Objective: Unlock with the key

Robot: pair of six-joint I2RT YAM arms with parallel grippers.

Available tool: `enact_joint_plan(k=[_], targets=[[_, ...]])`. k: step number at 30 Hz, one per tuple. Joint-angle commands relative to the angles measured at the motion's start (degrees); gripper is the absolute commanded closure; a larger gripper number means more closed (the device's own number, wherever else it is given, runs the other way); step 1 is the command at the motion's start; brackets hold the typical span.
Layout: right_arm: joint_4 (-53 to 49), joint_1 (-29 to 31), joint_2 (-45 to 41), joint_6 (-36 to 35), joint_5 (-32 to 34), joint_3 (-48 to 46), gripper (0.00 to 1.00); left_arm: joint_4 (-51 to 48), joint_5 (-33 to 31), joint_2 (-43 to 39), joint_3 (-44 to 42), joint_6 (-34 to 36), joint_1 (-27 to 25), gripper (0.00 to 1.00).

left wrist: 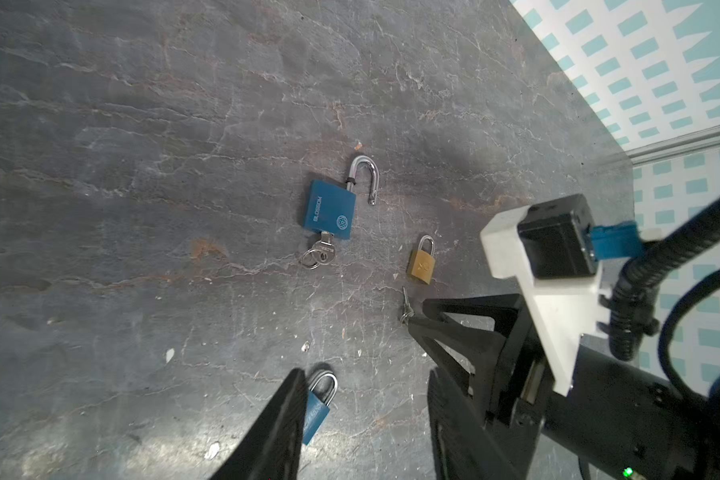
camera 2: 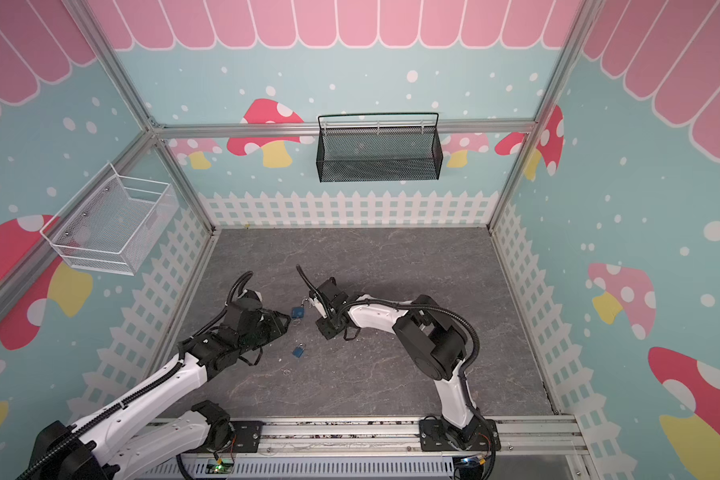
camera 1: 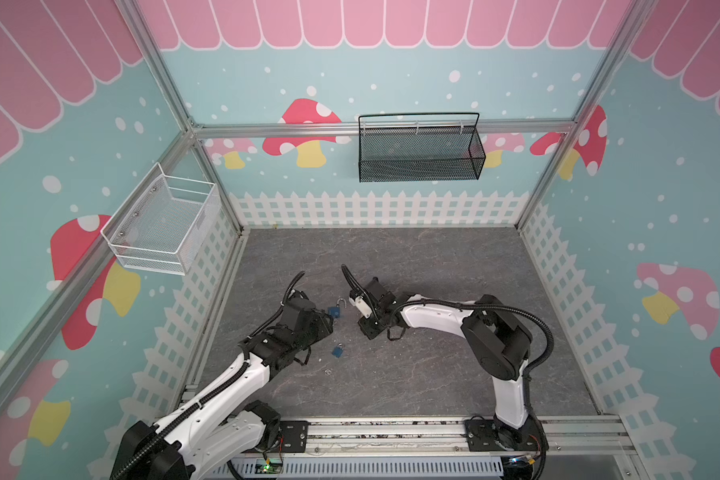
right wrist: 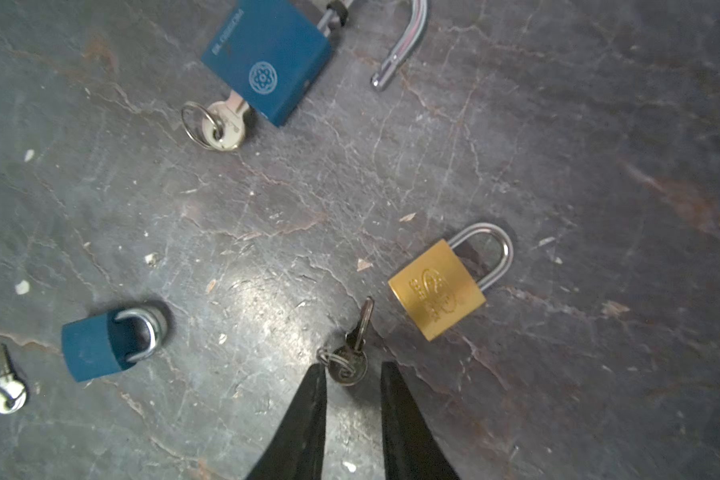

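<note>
Jaws narrow astride the small key (right wrist: 355, 345), seemingly not yet clamped, the right gripper (right wrist: 352, 366) should close squarely on its flat head, clear of the brass padlock (right wrist: 437, 289).

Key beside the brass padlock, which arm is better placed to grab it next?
Right. The right gripper has open jaws either side of the key, near the brass padlock; the left gripper is beside the small blue padlock.

Robot lab cell: aluminium frame (camera 1: 267, 129), mushroom-print walls (camera 1: 391, 83), mesh basket (camera 1: 418, 166), slate tabletop (camera 1: 433, 257).
</note>
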Motion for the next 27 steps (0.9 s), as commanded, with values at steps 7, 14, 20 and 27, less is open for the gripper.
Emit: enact_joint_plan(k=[7, 14, 20, 27], targets=[[0.03, 0.27, 2.08, -2.1, -1.43, 2.2, 0.82, 1.92, -0.81, 0.3, -0.74, -1.87, 0.15, 0.53], [0.22, 0.27, 2.7, -2.67, -2.43, 1.95, 0.86, 2.2, -0.73, 0.73, -0.71, -2.14, 0.15, 0.53], [0.03, 0.19, 1.76, -3.26, -2.96, 1.03, 0.93, 2.28, -0.63, 0.68, -0.83, -2.57, 0.15, 0.53], [1.37, 0.24, -2.52, -3.9, -3.81, -0.67, 0.97, 3.32, -0.45, -0.93, -1.64, -4.13, 0.15, 0.53]])
